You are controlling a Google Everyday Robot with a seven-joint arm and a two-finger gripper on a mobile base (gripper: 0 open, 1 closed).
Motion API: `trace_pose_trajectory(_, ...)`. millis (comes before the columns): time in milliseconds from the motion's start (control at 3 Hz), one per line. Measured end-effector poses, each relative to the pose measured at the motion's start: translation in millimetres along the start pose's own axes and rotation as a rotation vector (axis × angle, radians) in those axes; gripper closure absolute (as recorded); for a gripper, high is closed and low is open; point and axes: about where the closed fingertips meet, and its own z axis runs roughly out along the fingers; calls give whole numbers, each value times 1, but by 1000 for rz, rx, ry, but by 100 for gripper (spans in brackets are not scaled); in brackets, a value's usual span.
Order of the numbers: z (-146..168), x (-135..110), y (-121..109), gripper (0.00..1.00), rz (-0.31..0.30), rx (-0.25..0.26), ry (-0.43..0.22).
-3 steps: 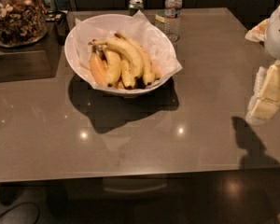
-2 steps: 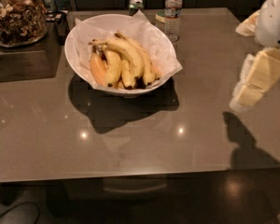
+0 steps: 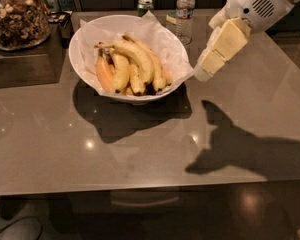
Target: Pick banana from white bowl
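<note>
The white bowl with a crinkled white paper liner stands on the table, left of centre. In it lies a bunch of yellow bananas. The banana, the longest and most arched, lies on top with its brownish stem toward the upper left. An orange-tinted fruit lies at the bunch's left side. My gripper hangs from the white arm at the upper right, just beside the bowl's right rim and above the table, pointing down and left.
A glass jar of nuts stands on a raised ledge at the back left. A water bottle and a can stand behind the bowl. The arm's shadow falls on the table's right half.
The gripper and arm have moved left and up, from the table's right edge to just beside the bowl's right rim. The bowl and bananas have not moved.
</note>
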Motion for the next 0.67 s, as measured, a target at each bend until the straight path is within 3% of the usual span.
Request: trace_pose_trajectory(667,11,-11,-1,0,11,-8,-67)
